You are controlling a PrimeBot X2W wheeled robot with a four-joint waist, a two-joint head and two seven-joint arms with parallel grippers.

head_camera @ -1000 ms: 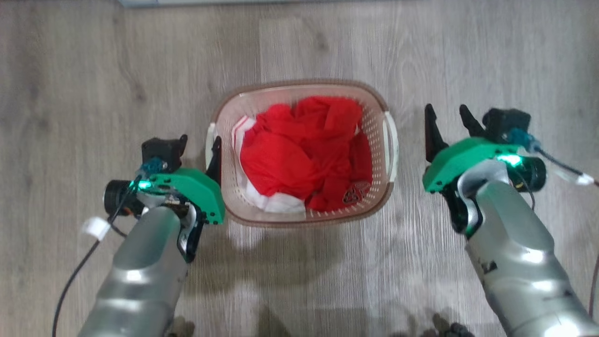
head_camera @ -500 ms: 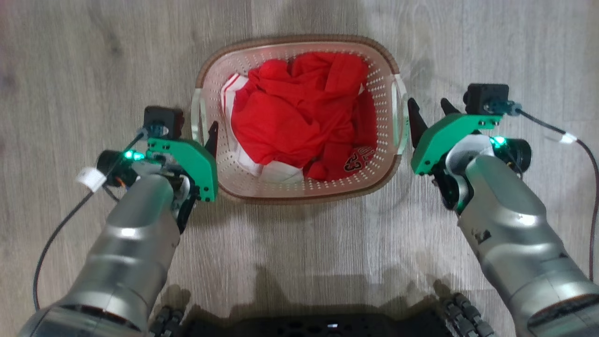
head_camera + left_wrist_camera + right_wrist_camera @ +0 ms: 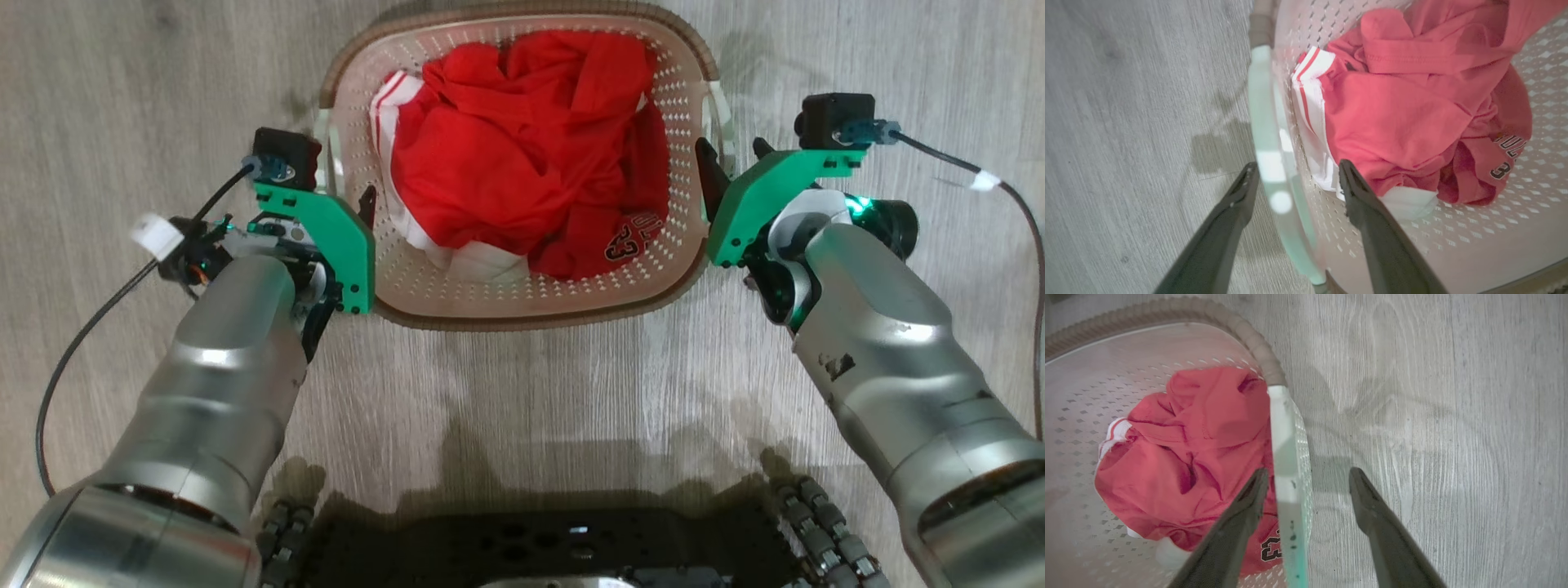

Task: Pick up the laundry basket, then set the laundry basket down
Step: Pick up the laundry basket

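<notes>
Straddling basket [image 3: 522, 304] handles [image 3: 1267, 134], both hands [image 3: 1297, 163] [image 3: 1308, 470] open

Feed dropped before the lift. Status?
Left gripper open, astride left handle. Right gripper open, astride right handle. Laundry basket on floor, red clothes inside. Nothing blocking.

A dark number 23 [image 3: 624, 245] is showing on the red garment [image 3: 490, 163] in the laundry basket [image 3: 531, 317] (adjacent letters unreadable).

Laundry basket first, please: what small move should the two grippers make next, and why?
Probably close both grippers: the open jaws of the left gripper straddle the left handle, those of the right gripper straddle the right handle, and the laundry basket is not yet pinched.
</notes>
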